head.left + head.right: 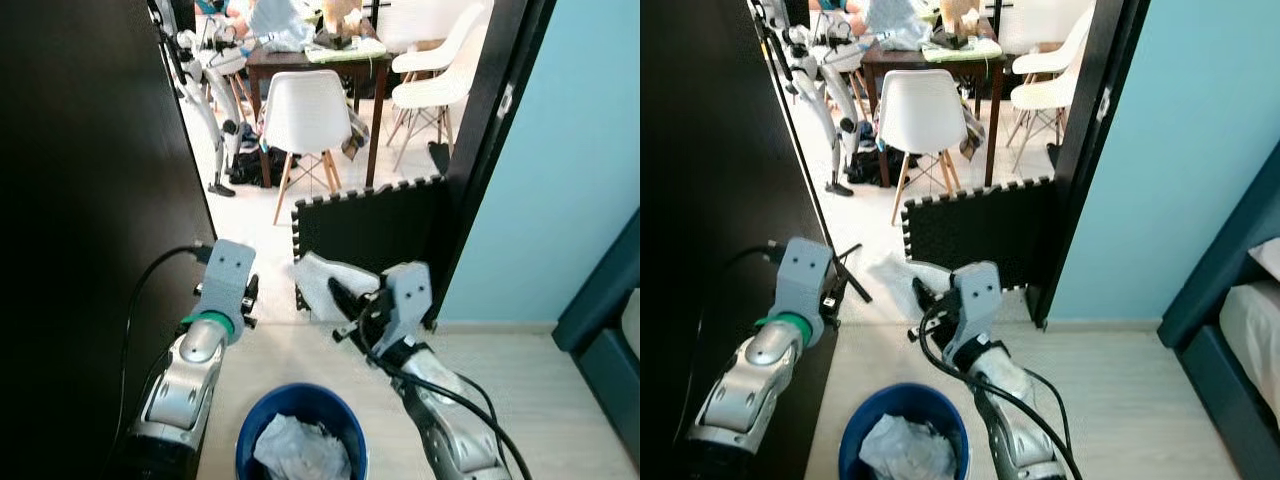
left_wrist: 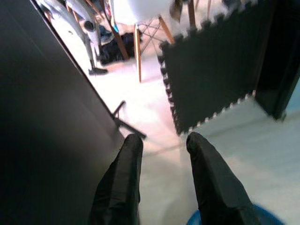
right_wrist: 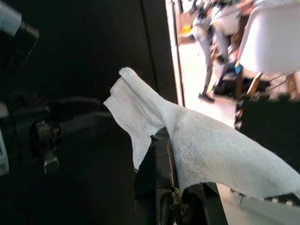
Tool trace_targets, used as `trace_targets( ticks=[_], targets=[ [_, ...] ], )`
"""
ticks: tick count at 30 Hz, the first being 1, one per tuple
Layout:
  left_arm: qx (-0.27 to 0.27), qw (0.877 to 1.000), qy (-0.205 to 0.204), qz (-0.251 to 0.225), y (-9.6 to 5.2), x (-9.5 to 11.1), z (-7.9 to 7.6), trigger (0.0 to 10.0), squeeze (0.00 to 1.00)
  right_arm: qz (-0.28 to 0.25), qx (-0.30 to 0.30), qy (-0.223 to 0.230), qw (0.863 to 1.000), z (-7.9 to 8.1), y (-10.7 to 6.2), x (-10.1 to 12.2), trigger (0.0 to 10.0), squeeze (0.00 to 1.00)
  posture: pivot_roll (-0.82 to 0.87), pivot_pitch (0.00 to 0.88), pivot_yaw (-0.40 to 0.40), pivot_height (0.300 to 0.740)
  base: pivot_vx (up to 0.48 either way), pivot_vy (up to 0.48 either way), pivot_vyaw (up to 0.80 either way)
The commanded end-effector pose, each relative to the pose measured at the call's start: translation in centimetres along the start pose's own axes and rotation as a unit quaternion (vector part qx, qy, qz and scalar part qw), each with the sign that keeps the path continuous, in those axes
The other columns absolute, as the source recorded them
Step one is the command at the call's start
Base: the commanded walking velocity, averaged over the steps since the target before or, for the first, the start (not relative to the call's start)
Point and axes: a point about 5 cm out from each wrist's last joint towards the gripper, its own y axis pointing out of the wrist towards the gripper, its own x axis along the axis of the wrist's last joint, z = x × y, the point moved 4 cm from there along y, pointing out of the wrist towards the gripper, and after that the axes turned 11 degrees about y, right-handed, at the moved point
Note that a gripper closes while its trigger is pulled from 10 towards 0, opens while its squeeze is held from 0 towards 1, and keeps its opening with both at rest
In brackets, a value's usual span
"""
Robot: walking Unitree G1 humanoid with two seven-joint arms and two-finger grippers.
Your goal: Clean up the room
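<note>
My right gripper (image 1: 338, 296) is shut on a white paper towel (image 1: 322, 278), held in the air above and beyond the blue bin (image 1: 256, 417). In the right wrist view the paper towel (image 3: 197, 145) drapes over the black fingers (image 3: 157, 164). The blue bin (image 1: 862, 420) sits on the floor close below me and holds crumpled white paper (image 1: 300, 448). My left gripper (image 2: 161, 143) is open with nothing between its fingers, raised to the left of the bin beside the dark door (image 1: 90, 200).
A black foam mat (image 1: 372, 228) leans upright in the doorway. Beyond it stand white chairs (image 1: 305, 115) and a dark table (image 1: 310, 65). Another robot's legs (image 1: 215, 120) stand by the door. A teal wall (image 1: 560, 150) is at right, dark furniture (image 1: 600, 330) beyond it.
</note>
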Motion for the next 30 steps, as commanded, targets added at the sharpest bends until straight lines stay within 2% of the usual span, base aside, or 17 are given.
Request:
trace_targets(
  ticks=[1, 4, 6, 9, 12, 14, 15, 16, 18, 19, 20, 21, 30],
  targets=[
    [-0.019, 0.999, 0.014, 0.040, -0.6, -2.3, -0.3, 10.0, 0.00, 0.064, 0.008, 0.010, 0.998, 0.0, 0.5, -2.5, 10.0, 0.00, -0.10, 0.044, 0.097, 0.714, 0.000, 0.000, 0.00],
    [-0.028, 0.998, 0.019, 0.050, -1.1, -3.0, -0.3, 10.0, 0.00, 0.081, 0.020, 0.006, 0.997, 0.1, 0.8, -3.2, 10.0, 0.00, -0.08, 0.055, 0.096, 0.714, 0.000, 0.000, 0.00],
    [-0.046, 0.996, 0.032, 0.069, -2.5, -4.5, 0.0, 10.0, 0.00, 0.129, 0.024, 0.018, 0.991, -0.1, 1.5, -5.4, 10.0, 0.00, -0.04, 0.091, 0.087, 0.714, 0.000, 0.000, 0.00],
    [-0.051, 0.995, 0.035, 0.074, -2.9, -4.9, 0.1, 10.0, 0.00, 0.142, 0.024, 0.024, 0.989, -0.2, 1.6, -6.0, 10.0, 0.00, -0.04, 0.091, 0.087, 0.714, 0.000, 0.000, 0.00],
    [-0.060, 0.994, 0.044, 0.084, -4.1, -5.8, 0.5, 10.0, 0.00, 0.173, 0.025, 0.027, 0.984, -0.1, 1.6, -7.5, 10.0, 0.00, 0.01, 0.132, 0.075, 0.714, 0.000, 0.000, 0.00],
    [-0.068, 0.992, 0.052, 0.097, -5.6, -6.7, 0.7, 10.0, 0.00, 0.213, 0.015, 0.015, 0.977, -0.3, 1.3, -9.3, 10.0, 0.13, 0.06, 0.163, 0.069, 0.714, 0.000, 0.000, 0.00],
    [-0.070, 0.991, 0.054, 0.101, -6.0, -6.9, 0.8, 10.0, 0.00, 0.224, 0.011, 0.012, 0.974, -0.3, 1.1, -9.9, 10.0, 0.13, 0.06, 0.165, 0.068, 0.714, 0.000, 0.000, 0.00],
    [-0.071, 0.991, 0.055, 0.103, -6.4, -6.9, 0.8, 10.0, 0.00, 0.234, 0.007, 0.006, 0.972, -0.5, 0.9, -10.4, 10.0, 0.23, 0.07, 0.170, 0.066, 0.714, 0.000, 0.000, 0.00],
    [-0.072, 0.990, 0.056, 0.104, -6.6, -7.0, 0.8, 10.0, 0.00, 0.239, 0.004, 0.003, 0.971, -0.5, 0.8, -10.7, 10.0, 0.23, 0.07, 0.170, 0.066, 0.714, 0.000, 0.000, 0.00],
    [-0.072, 0.990, 0.057, 0.105, -6.8, -7.0, 0.8, 10.0, 0.00, 0.242, 0.001, 0.004, 0.970, -0.6, 0.7, -10.9, 10.0, 0.48, 0.08, 0.178, 0.066, 0.714, 0.000, 0.000, 0.00],
    [-0.072, 0.990, 0.057, 0.105, -6.8, -7.0, 0.8, 10.0, 0.00, 0.242, 0.001, 0.004, 0.970, -0.6, 0.7, -10.9, 10.0, 0.48, 0.08, 0.178, 0.066, 0.714, 0.000, 0.000, 0.00],
    [-0.072, 0.990, 0.057, 0.107, -7.0, -7.0, 0.8, 10.0, 0.00, 0.240, -0.003, 0.006, 0.971, -0.6, 0.7, -11.1, 10.0, 1.00, 0.09, 0.183, 0.068, 0.714, 0.000, 0.000, 0.00],
    [-0.079, 0.989, 0.061, 0.105, -7.3, -6.4, 0.6, 10.0, 0.00, 0.217, -0.021, 0.012, 0.976, -1.0, 1.2, -10.5, 10.0, 1.00, 0.08, 0.188, 0.076, 0.714, 0.000, 0.000, 0.00]
  ],
)
